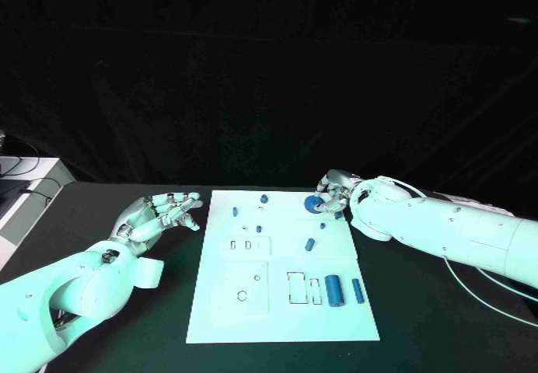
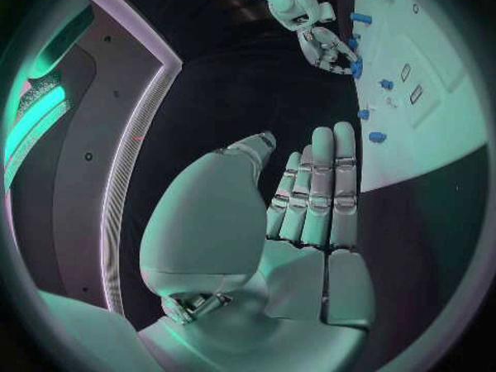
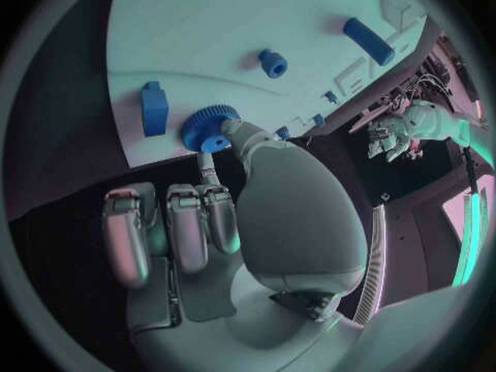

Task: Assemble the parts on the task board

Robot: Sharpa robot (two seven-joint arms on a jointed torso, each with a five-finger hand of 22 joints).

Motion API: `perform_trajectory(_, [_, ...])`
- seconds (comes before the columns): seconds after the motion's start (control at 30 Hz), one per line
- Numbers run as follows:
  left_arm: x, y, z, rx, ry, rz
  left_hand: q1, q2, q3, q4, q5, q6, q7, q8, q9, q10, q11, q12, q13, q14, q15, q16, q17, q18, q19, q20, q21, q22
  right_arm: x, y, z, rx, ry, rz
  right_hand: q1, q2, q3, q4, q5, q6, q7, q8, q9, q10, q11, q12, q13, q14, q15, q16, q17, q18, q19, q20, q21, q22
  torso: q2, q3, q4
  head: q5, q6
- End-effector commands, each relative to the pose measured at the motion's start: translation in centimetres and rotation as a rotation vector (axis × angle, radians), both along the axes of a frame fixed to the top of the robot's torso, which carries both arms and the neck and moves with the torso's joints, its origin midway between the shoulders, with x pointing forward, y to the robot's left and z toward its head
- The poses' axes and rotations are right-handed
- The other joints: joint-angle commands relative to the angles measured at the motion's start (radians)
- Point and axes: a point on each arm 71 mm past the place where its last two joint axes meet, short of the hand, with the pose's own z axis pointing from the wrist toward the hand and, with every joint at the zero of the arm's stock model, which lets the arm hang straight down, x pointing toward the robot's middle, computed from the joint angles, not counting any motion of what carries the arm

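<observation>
Black table [image 1: 134,326] bears unlettered task board [image 1: 286,318].

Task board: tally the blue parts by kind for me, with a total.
Gear, held by right hand: 1
Block beside the gear: 1
Long cylinders, lying flat: 2
Small pegs: 5
Total: 9

In the head view the right hand [image 1: 333,193] covers part of the blue gear [image 1: 312,203], so its full outline is hidden. The small parts [image 1: 259,229] on the task board [image 1: 225,311] are short pegs.
</observation>
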Motion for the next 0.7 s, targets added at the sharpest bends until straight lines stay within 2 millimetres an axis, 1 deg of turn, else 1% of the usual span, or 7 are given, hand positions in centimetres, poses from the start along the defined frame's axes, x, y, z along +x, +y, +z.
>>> perform_trajectory(0.03, [0.0,-0.2,0.1,-0.011,-0.002,-0.018,-0.006,0.0,0.005,0.001,-0.001,0.003,-0.001,-0.001,0.0,0.003,0.001,0.004,0.0,-0.005,0.0,0.007,-0.001,0.004,-0.006,0.0,0.006,0.002,-0.3,0.5,0.4,-0.018,-0.081,0.033,0.006,0.01,0.011,-0.001,0.008,0.012,-0.001,0.007,0.003,0.085,-0.008,0.008,0.242,0.087,-0.005,0.006,0.192,-0.007,0.105,0.001,0.003,0.263,-0.001,0.0003,0.0006,0.0,0.001])
perform_trajectory(0.2, [-0.1,-0.2,0.0,-0.011,-0.001,-0.018,-0.006,0.0,0.005,0.001,-0.001,0.003,-0.001,-0.001,0.0,0.003,0.001,0.004,0.0,-0.005,0.0,0.007,-0.001,0.004,-0.006,0.0,0.006,0.002,-1.2,1.6,1.2,-0.039,-0.176,0.074,0.001,0.001,0.022,-0.002,0.007,0.022,-0.004,0.01,0.004,0.09,-0.011,0.012,0.247,0.087,-0.007,0.006,0.191,-0.007,0.105,-0.001,0.003,0.263,-0.001,-0.0003,0.0003,0.0,0.005])
perform_trajectory(0.23, [-0.1,-0.2,0.0,-0.01,0.0,-0.018,-0.006,0.0,0.005,0.001,-0.001,0.003,-0.001,-0.001,0.0,0.003,0.001,0.004,0.0,-0.005,0.0,0.007,-0.001,0.004,-0.006,0.0,0.006,0.002,-1.4,2.0,1.3,-0.041,-0.192,0.084,-0.006,-0.004,0.025,0.001,-0.005,0.025,-0.005,0.011,0.004,0.09,-0.012,0.012,0.247,0.087,-0.008,0.006,0.192,-0.007,0.105,-0.002,0.003,0.263,-0.001,-0.0004,-0.0002,0.0,0.006])
perform_trajectory(0.27, [-0.1,-0.2,0.0,-0.01,0.0,-0.018,-0.006,0.0,0.005,0.001,-0.001,0.003,-0.001,-0.001,0.0,0.003,0.001,0.004,0.0,-0.005,0.0,0.007,-0.001,0.004,-0.006,0.0,0.006,0.002,-1.6,2.4,1.4,-0.042,-0.206,0.094,-0.014,-0.009,0.028,0.004,-0.023,0.027,-0.006,0.011,0.003,0.09,-0.013,0.012,0.247,0.087,-0.009,0.006,0.192,-0.007,0.105,-0.004,0.003,0.263,-0.001,-0.0003,-0.0002,0.0,0.006])
perform_trajectory(0.37, [-0.1,-0.2,-0.1,-0.011,0.001,-0.019,-0.006,0.0,0.005,0.001,-0.001,0.003,-0.001,-0.001,0.0,0.003,0.001,0.004,0.0,-0.005,0.0,0.007,-0.001,0.004,-0.006,0.0,0.006,0.002,-2.3,3.7,1.8,-0.042,-0.235,0.123,-0.019,-0.013,0.03,0.006,-0.034,0.029,-0.007,0.011,0.003,0.092,-0.013,0.013,0.249,0.087,-0.01,0.006,0.192,-0.007,0.105,-0.004,0.003,0.263,-0.001,-0.0005,-0.0007,-0.001,0.008])
perform_trajectory(0.5, [-0.1,-0.3,-0.1,-0.011,0.002,-0.02,-0.006,0.0,0.005,0.001,-0.001,0.003,-0.001,-0.001,0.0,0.003,0.001,0.004,0.0,-0.005,0.0,0.007,-0.001,0.004,-0.006,0.0,0.006,0.002,-2.9,5.8,2.0,-0.047,-0.258,0.163,-0.024,-0.016,0.032,0.008,-0.05,0.03,-0.008,0.011,0.003,0.091,-0.014,0.013,0.248,0.087,-0.011,0.005,0.192,-0.007,0.105,-0.005,0.003,0.263,0.0,-0.0006,0.0011,0.0,0.008])
perform_trajectory(0.7, [-0.1,-0.3,-0.1,-0.012,0.003,-0.021,-0.005,0.001,0.006,0.0,-0.001,0.002,0.0,-0.002,0.0,0.002,0.001,0.003,0.0,-0.005,0.001,0.008,-0.002,0.004,-0.007,0.0,0.008,0.003,-3.2,8.3,1.9,-0.066,-0.275,0.204,-0.026,-0.017,0.032,0.009,-0.055,0.031,-0.008,0.01,0.003,0.092,-0.014,0.013,0.248,0.087,-0.011,0.006,0.193,-0.007,0.105,-0.005,0.003,0.263,-0.001,-0.0022,0.0012,0.001,0.008])
